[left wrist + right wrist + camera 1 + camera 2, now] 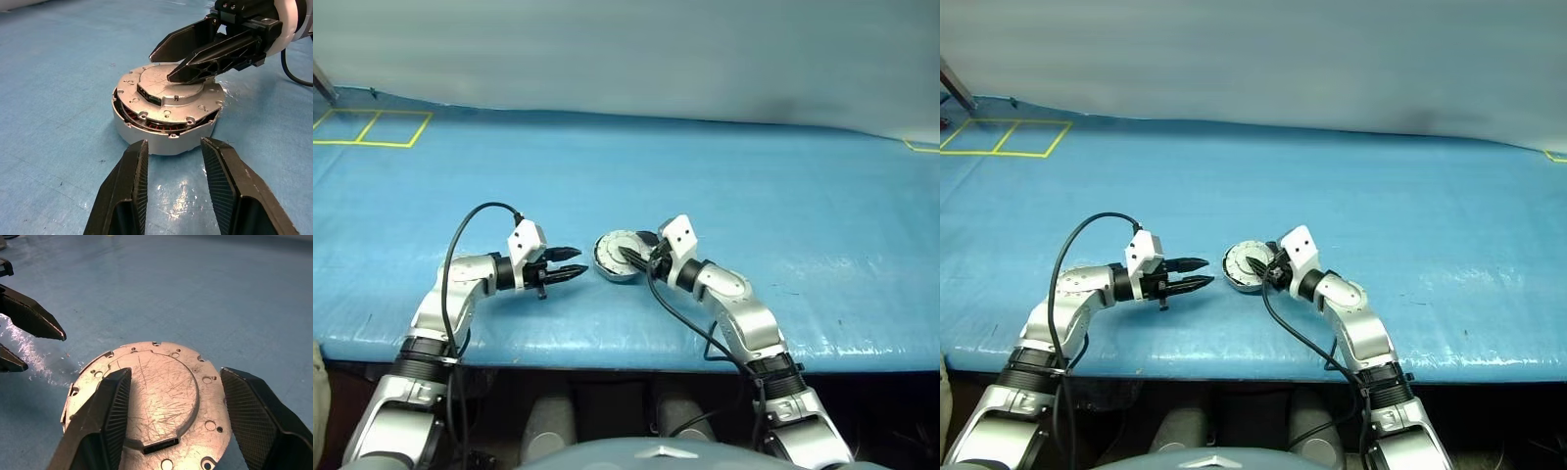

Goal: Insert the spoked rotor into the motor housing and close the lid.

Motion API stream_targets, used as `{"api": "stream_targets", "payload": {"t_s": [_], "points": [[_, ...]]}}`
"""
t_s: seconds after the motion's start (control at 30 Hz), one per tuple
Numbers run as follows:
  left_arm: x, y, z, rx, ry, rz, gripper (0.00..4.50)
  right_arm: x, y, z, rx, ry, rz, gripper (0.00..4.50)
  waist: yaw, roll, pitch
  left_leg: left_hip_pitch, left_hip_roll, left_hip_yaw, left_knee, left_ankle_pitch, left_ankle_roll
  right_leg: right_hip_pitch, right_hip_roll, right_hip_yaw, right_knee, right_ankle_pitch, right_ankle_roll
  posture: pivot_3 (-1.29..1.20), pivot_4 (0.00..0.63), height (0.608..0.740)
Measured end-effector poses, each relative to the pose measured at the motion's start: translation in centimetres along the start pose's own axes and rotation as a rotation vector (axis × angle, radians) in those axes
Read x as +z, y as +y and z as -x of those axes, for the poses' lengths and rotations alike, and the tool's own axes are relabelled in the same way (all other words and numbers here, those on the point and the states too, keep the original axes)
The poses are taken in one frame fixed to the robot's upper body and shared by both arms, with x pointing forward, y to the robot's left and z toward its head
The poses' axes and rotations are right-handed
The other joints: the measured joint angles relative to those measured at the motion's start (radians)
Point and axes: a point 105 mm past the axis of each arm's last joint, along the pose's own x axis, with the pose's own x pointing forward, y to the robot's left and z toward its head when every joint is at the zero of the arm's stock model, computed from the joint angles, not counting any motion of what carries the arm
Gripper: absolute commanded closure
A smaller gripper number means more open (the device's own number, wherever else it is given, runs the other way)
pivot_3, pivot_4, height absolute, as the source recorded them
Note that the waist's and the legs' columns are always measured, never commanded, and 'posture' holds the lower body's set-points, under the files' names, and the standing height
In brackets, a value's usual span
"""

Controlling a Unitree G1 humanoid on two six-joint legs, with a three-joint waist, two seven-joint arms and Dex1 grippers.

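- Left wrist view: the lid point(168, 93) lies silver-face up on the motor housing point(164, 131), slightly askew, near the worktop's point(724, 176) front edge.
- Right hand point(171, 416) wide apart over it, holding nothing; left hand point(188, 181) part-open, empty, just beside.
- Closing step: next, I judge, press the lid flush.

lighting bright and even, from overhead. specular glare on the blue mat point(186, 196) at lower centre of the left wrist frame and at the left edge of the right wrist frame. scratched lid point(161, 396) reflects warmly. head views sharp; shadows faint, short.
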Motion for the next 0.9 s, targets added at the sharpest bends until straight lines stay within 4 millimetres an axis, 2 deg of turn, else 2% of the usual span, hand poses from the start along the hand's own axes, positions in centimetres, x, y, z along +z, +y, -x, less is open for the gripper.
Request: {"api": "stream_targets", "payload": {"t_s": [0.37,0.57,0.7,0.9], "points": [[0.1,0.2,0.0,0.022,-0.003,-0.019,2.63,-0.3,1.9,-0.4,0.056,0.013,0.015,0.59,0.000,0.000,0.000,0.003,0.000,0.000,-0.005,0.000,0.000,0.001,0.000,0.000,-0.001,-0.002,-0.002,0.00,0.150,0.740],[0.1,0.3,0.0,0.025,-0.003,-0.019,2.63,-0.4,2.1,-0.6,0.052,0.020,0.030,0.59,-0.001,0.000,0.000,0.003,0.000,0.000,-0.005,0.000,0.000,0.000,0.000,0.000,-0.001,-0.002,-0.002,0.00,0.150,0.740],[0.1,0.4,0.0,0.035,-0.006,-0.027,2.63,-0.6,1.7,-0.8,0.030,0.023,0.021,1.43,-0.002,0.000,0.000,0.003,0.000,0.000,-0.005,0.000,0.000,0.001,0.000,0.000,-0.001,-0.002,-0.002,0.00,0.150,0.740],[-0.4,0.7,0.5,0.060,0.020,-0.038,2.63,-0.2,1.9,-1.1,0.040,0.023,0.027,1.48,-0.007,0.000,0.000,0.004,0.000,0.000,-0.005,0.000,0.000,0.001,0.000,-0.001,-0.001,-0.002,-0.002,0.00,0.150,0.740]]}}
